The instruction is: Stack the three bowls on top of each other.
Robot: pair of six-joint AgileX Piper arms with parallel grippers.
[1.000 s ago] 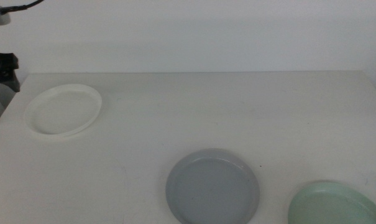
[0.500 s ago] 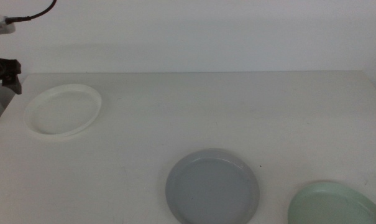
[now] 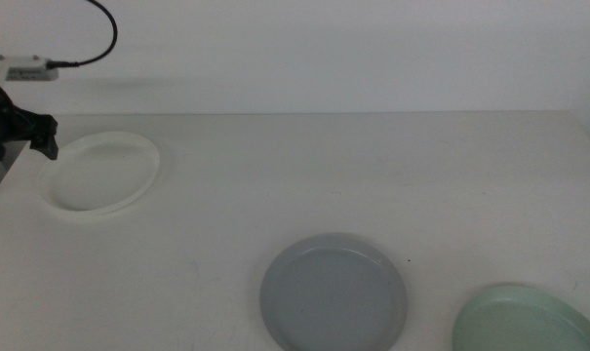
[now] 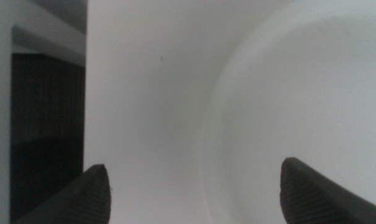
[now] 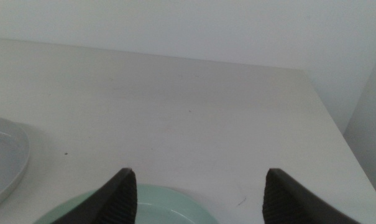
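The white bowl [image 3: 99,173] sits at the table's far left. The grey-blue bowl [image 3: 334,292] is at the front centre, and the pale mint green bowl [image 3: 524,322] at the front right, partly cut by the picture's edge. My left gripper [image 3: 39,135] is at the white bowl's left rim. In the left wrist view it [image 4: 194,180] is open, with the white bowl's [image 4: 299,93] rim between the jaws. My right gripper [image 5: 200,186] is open over the mint green bowl [image 5: 138,210], with the grey-blue bowl [image 5: 4,155] beside it. It is out of the middle view.
The white table [image 3: 353,166] ends at a wall behind. Its left edge [image 4: 85,112] runs just beside the white bowl, with a dark drop beyond. A cable and a small white box [image 3: 26,70] hang above the left arm.
My left gripper has moved in from the far left edge toward the white bowl's left rim. The bowls have not moved.
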